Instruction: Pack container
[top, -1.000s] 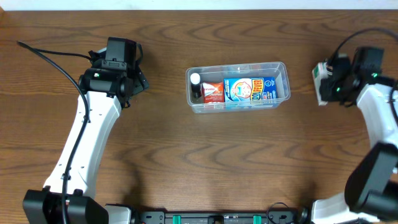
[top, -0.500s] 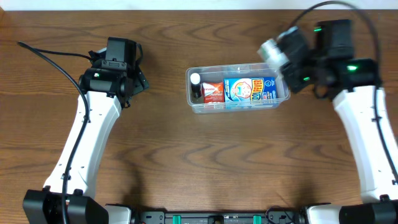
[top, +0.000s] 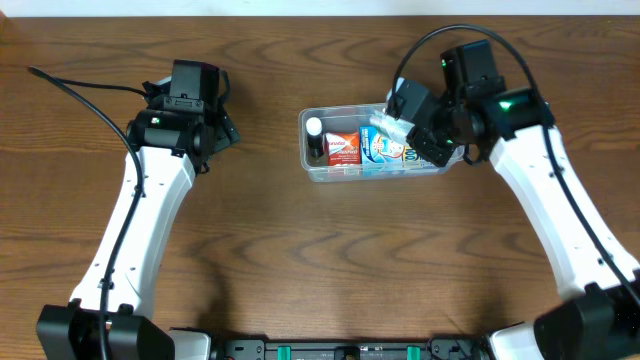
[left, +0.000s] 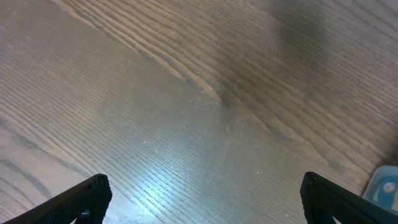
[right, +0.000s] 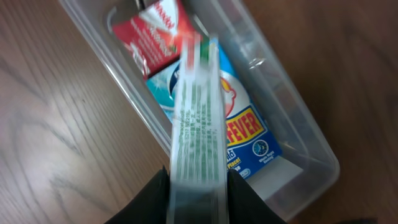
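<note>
The container (top: 303, 150) is a clear plastic tub at the table's middle. In it lie a blue packet (top: 384, 153), a red packet (top: 342, 146) and a small dark bottle with a white cap (top: 314, 136). My right gripper (top: 403, 122) hovers over the tub's right half, shut on a narrow white box with green print (top: 388, 124). In the right wrist view the box (right: 198, 112) stands edge-on between the fingers (right: 155, 196), above the blue packet (right: 249, 134), red packet (right: 155, 34) and tub wall (right: 314, 152). My left gripper (left: 202, 193) is open over bare wood, well left of the tub.
The left arm (top: 150, 220) runs up the left side of the wooden table, the right arm (top: 560, 220) along the right side. A black cable (top: 80, 85) lies at the far left. A blue-grey edge (left: 385, 185) shows at the lower right of the left wrist view.
My right arm has swung from the table's right edge leftward, carrying the white box to above the tub. The left arm has not moved.
</note>
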